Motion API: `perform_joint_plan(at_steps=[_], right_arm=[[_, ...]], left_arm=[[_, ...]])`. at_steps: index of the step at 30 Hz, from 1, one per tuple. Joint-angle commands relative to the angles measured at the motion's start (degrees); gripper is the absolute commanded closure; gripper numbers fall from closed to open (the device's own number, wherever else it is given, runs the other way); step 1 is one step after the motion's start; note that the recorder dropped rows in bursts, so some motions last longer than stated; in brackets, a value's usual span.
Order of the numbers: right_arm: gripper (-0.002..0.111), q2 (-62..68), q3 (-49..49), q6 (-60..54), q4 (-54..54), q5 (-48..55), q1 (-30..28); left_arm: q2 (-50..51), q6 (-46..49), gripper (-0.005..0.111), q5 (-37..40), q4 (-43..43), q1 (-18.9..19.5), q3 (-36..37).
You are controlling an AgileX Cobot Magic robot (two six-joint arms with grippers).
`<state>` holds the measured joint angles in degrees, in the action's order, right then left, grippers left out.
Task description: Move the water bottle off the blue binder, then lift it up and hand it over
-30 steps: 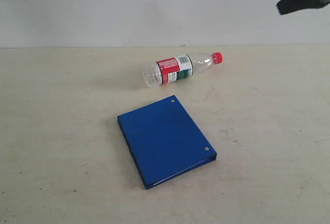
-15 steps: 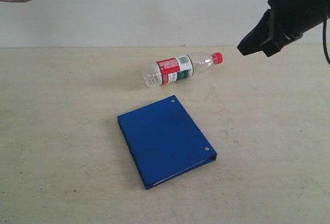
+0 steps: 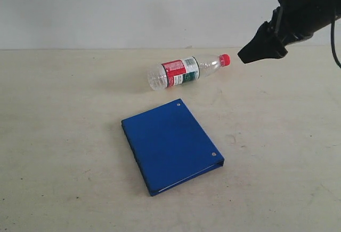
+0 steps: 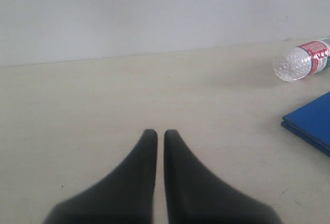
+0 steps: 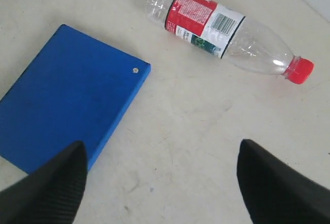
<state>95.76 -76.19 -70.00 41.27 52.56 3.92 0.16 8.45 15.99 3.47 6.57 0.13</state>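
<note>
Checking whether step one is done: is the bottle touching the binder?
Apart. The right wrist view shows a strip of bare table between the bottle and the binder; the exterior view shows the same gap.

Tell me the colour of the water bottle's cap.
Red. The cap of the water bottle shows best in the right wrist view.

Pale beige table (image 3: 64, 136), faintly scuffed and speckled, is shown spread beneath the right claw (image 3: 253, 54); a plain off-white wall (image 3: 133, 8) is seen beyond it.
</note>
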Motion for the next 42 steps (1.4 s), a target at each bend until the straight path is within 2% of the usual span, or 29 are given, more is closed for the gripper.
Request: perform_joint_plan(at_steps=[1,10,19,23,29,31,33,36,38,42], right_arm=[[0.038,0.08,0.24,0.1,0.23,-3.79,0.85],[0.038,9.13,0.24,-10.08,-0.07,-20.46,6.02],[0.038,18.71,-1.66,-20.37,0.73,-33.94,6.39],[0.038,22.62,-5.43,-20.48,3.71,-40.35,6.39],[0.038,28.62,-14.2,-20.77,3.79,-36.38,6.39],[0.038,30.58,-16.47,-17.03,5.09,-37.72,6.39],[0.039,31.56,-18.18,-9.26,10.78,-40.2,6.39],[0.044,31.74,-20.81,-1.08,19.15,-41.33,6.39],[0.051,31.84,-22.78,-0.23,24.36,-40.83,6.6],[0.078,34.62,-27.25,0.67,28.96,-39.32,7.63]], left_arm=[[-0.16,0.15,0.102,-0.55,0.55,-0.4,-0.13],[-0.16,0.15,0.102,-0.55,0.55,-0.4,-0.13],[-0.16,0.15,0.102,-0.55,0.55,-0.4,-0.13],[-0.16,0.15,0.102,-0.55,0.55,-0.4,-0.13],[-0.16,0.15,0.102,-0.55,0.55,-0.4,-0.13],[-0.16,0.15,0.102,-0.55,0.55,-0.4,-0.13],[-0.16,0.15,0.102,-0.55,0.55,-0.4,-0.13],[-0.16,0.15,0.102,-0.55,0.55,-0.4,-0.13],[-0.16,0.15,0.102,-0.55,0.55,-0.4,-0.13],[-0.16,0.15,0.102,-0.55,0.55,-0.4,-0.13]])
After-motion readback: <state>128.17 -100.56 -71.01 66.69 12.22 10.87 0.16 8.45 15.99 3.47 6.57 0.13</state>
